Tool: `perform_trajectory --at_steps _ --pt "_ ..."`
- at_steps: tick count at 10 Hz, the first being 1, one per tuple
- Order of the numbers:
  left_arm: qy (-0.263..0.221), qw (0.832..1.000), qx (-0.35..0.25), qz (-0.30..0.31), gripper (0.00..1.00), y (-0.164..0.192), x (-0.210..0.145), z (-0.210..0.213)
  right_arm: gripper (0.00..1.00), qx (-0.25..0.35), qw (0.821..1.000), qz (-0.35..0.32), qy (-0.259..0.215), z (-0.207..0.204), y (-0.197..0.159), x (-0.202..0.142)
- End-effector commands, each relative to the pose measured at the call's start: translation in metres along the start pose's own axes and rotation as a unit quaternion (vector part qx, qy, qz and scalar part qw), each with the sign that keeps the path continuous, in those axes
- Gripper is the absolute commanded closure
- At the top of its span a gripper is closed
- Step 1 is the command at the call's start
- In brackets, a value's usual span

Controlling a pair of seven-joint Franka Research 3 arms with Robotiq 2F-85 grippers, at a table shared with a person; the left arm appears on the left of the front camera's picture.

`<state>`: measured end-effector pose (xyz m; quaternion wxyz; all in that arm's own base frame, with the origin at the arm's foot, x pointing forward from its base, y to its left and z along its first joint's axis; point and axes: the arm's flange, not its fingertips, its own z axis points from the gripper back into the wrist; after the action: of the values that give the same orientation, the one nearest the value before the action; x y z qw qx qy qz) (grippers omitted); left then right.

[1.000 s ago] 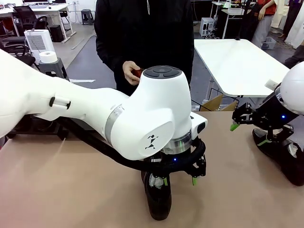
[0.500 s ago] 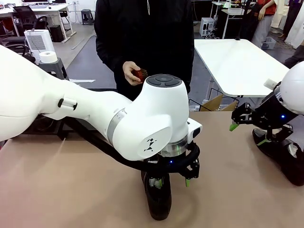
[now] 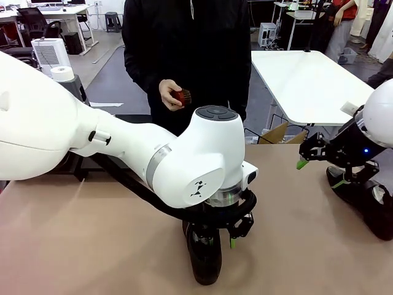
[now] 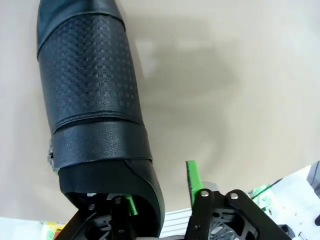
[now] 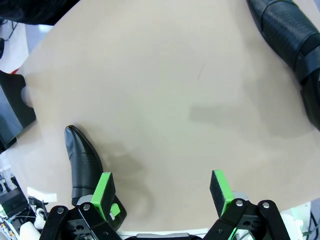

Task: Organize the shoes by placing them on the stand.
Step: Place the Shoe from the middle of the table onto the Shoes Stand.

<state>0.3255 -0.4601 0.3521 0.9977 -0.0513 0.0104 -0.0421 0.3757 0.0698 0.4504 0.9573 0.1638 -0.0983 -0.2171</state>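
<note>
One black shoe (image 3: 204,261) lies on the table at front centre, toe toward me. My left gripper (image 3: 219,241) is down at its heel end. In the left wrist view one green pad (image 4: 131,204) is inside the opening of the textured shoe (image 4: 92,90) and the other pad (image 4: 191,175) stands outside, a little off the side wall. My right gripper (image 3: 320,172) hovers open at the right, near a second shoe (image 3: 368,206). Its pads (image 5: 104,192) are wide apart over bare table. A dark low stand (image 3: 69,167) is mostly hidden behind my left arm.
A person in black stands at the far edge, one hand (image 3: 167,92) holding a small reddish object (image 3: 180,96). The right wrist view has the centre shoe (image 5: 82,162) at upper right and another shoe (image 5: 287,32) at lower left. A white table (image 3: 301,80) stands behind.
My left gripper has come down over the centre shoe's heel end and its jaws have narrowed. The right arm has not moved.
</note>
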Motion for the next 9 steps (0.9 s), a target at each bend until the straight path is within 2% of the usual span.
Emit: perform_trajectory --at_steps 1,7,8,9 --pt "-0.003 0.999 0.035 0.017 1.0 -0.008 0.003 0.004 0.0 0.024 1.0 0.012 0.01 -0.007 -0.016 -0.022" --pt "-0.002 0.999 0.033 0.018 1.0 0.0 0.0 0.001 0.0 0.031 0.999 0.025 0.009 -0.004 -0.012 -0.027" --pt "0.002 0.999 0.027 0.02 1.0 0.004 -0.006 0.019 0.0 0.03 0.999 0.028 0.009 -0.004 -0.011 -0.029" --pt "-0.023 1.0 0.007 0.005 1.0 0.017 -0.014 0.057 0.0 0.029 0.999 0.034 0.007 -0.002 -0.008 -0.032"
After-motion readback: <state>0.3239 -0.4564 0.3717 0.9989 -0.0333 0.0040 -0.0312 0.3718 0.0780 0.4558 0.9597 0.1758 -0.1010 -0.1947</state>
